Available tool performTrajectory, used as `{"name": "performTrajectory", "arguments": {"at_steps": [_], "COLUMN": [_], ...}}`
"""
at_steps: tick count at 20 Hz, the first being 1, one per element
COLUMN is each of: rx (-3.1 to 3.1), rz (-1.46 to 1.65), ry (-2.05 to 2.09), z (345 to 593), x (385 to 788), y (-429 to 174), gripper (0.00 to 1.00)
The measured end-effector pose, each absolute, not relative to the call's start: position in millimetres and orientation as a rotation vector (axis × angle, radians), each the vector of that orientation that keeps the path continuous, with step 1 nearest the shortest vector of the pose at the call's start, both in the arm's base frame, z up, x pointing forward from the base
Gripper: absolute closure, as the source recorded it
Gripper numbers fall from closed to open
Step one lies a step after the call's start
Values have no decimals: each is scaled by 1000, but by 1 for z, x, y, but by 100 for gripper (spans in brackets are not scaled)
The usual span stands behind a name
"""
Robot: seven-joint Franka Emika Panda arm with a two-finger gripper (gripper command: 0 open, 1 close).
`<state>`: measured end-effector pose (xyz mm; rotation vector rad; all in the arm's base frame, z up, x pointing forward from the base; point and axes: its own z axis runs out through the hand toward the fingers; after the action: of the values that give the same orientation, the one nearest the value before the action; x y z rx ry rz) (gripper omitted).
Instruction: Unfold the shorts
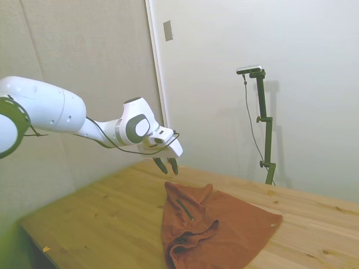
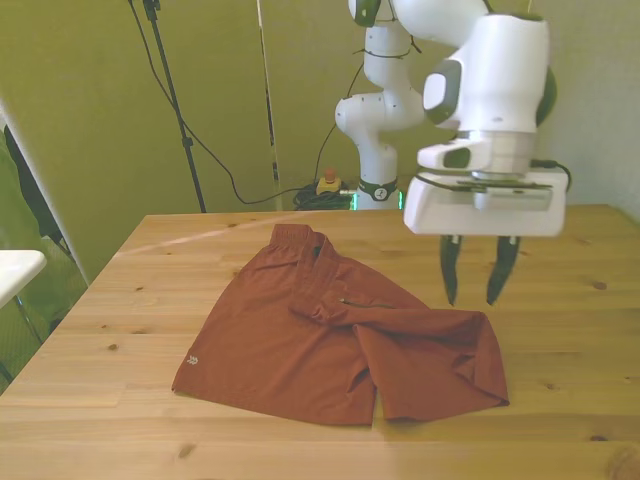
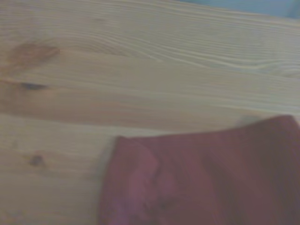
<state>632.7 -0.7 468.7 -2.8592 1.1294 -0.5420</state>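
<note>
The rust-orange shorts (image 2: 330, 345) lie on the wooden table (image 2: 560, 400), with one part folded over toward the front view's right and a small pale tag near the left hem. In the side view the shorts (image 1: 216, 227) show a dark cord line on top. My gripper (image 2: 478, 275) hangs open in the air well above the table, past the folded edge on the front view's right, holding nothing. From the side, the gripper (image 1: 166, 165) is above the far corner of the cloth. The wrist view shows a blurred corner of the shorts (image 3: 206, 178) on bare wood.
A white object (image 2: 15, 270) sticks in at the front view's left edge, beside the table. Cables and a stand rise behind the table. Bare wood (image 1: 95, 218) surrounds the cloth on all sides.
</note>
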Motion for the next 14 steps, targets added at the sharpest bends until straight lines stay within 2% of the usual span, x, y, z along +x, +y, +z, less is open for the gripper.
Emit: {"name": "performTrajectory", "arguments": {"at_steps": [4,9,14], "rx": [-2921,-3005,-3035], "rz": [-478,-416,-416], "ry": [1127,1099,1045], "z": [469,445,419], "x": [597,569,565], "y": [-57,-136,-184], "gripper": [0,0,0]}}
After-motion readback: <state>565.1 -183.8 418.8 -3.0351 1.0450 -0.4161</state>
